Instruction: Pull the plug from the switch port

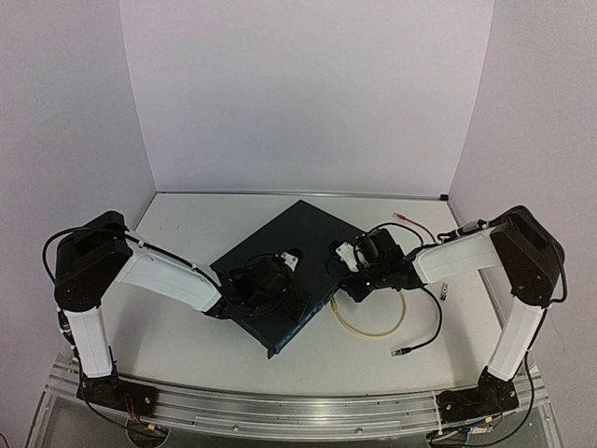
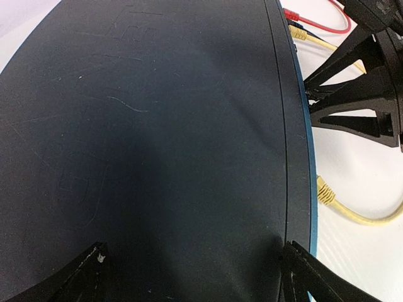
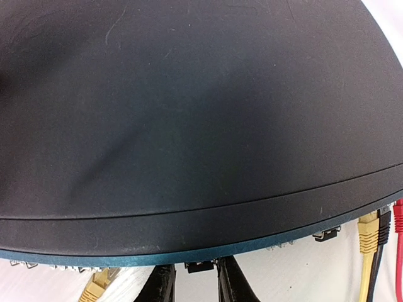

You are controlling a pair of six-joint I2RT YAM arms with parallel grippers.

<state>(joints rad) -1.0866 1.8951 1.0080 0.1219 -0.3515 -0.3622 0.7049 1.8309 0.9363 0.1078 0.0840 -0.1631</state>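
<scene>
- switch [image 1: 289, 233]: flat dark metal box at mid bench [image 1: 187, 336], turned diagonally, port face toward near-right.
- plug [image 3: 200, 267]: small black connector seated in a port on that thin face, roughly mid-row in the right wrist view. More leads (yellow, black, red) are plugged in further along the row.
- right end effector [image 3: 196, 273]: fingers narrowed to a slim gap on either side of the plug, looks clamped on its body.
- left end effector [image 2: 192, 246]: fingers spread wide, tips over the switch top near its port edge, holding nothing. Probably bracing the box.
- handling, plug: likely hard, light plastic, tiny, smooth-sided and easy to slip off. Probably has a latch tab, so it may resist until that is pressed.
- where to grip: the rigid plug body right at the port, not the soft cable behind it. Pull straight out along the port axis, since sideways force could snap the clip.
- handling, switch: stiff, likely fairly heavy, but may slide on the smooth bench if not held down.
- yellow cable [image 1: 373, 329]: loops loose on the bench right of the switch and could snag.
</scene>
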